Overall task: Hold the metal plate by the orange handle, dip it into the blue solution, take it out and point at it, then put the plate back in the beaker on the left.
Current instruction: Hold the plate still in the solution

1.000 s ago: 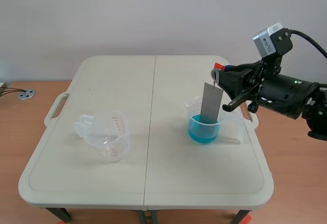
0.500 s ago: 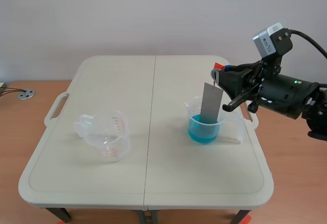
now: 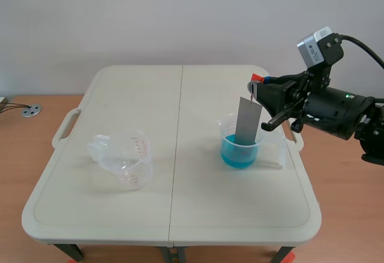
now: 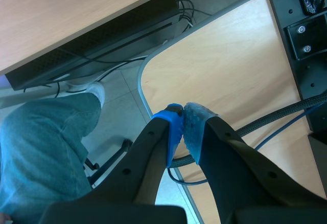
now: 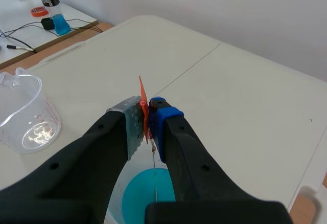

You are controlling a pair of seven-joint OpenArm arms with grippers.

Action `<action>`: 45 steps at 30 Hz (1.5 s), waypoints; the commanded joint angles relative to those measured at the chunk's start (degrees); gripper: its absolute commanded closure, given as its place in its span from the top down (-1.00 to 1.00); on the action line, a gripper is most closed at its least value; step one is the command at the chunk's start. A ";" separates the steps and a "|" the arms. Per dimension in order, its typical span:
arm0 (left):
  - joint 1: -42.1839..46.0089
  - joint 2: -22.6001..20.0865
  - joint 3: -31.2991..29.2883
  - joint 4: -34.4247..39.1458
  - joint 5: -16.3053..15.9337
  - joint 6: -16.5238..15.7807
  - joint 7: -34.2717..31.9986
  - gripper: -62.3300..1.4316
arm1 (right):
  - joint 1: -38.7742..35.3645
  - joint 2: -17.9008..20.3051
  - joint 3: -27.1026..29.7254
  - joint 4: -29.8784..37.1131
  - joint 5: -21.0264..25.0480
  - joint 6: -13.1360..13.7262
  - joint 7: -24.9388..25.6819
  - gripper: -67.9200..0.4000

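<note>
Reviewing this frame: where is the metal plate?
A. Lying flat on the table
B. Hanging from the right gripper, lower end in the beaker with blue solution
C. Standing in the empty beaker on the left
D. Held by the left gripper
B: the right gripper is shut on the orange handle, and the plate hangs upright with its lower end inside the beaker of blue solution.

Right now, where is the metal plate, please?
Scene view, right side: the metal plate hangs from the right gripper, its lower end inside the blue-solution beaker.
</note>
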State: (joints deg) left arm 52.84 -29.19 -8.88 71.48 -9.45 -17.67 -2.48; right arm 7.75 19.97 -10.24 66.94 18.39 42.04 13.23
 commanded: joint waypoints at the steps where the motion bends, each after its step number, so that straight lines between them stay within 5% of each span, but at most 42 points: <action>1: 0.28 -0.04 -0.11 0.79 -0.20 -0.11 -0.76 -0.81 | 0.50 0.35 0.42 -0.04 -0.44 0.68 -0.39 -0.95; 31: 0.28 -0.04 -0.11 0.79 -0.20 -0.09 -0.72 -0.81 | 0.50 1.99 0.70 2.95 0.28 0.68 -0.42 -0.95; 45: 0.28 -0.04 -0.11 0.79 -0.20 -0.09 -0.74 -0.81 | 0.48 4.85 0.92 9.77 7.28 0.68 -5.09 -0.95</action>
State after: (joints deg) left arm 52.84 -29.19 -8.88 71.48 -9.47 -17.67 -2.48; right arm 7.55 23.81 -10.22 75.24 24.86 42.04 7.77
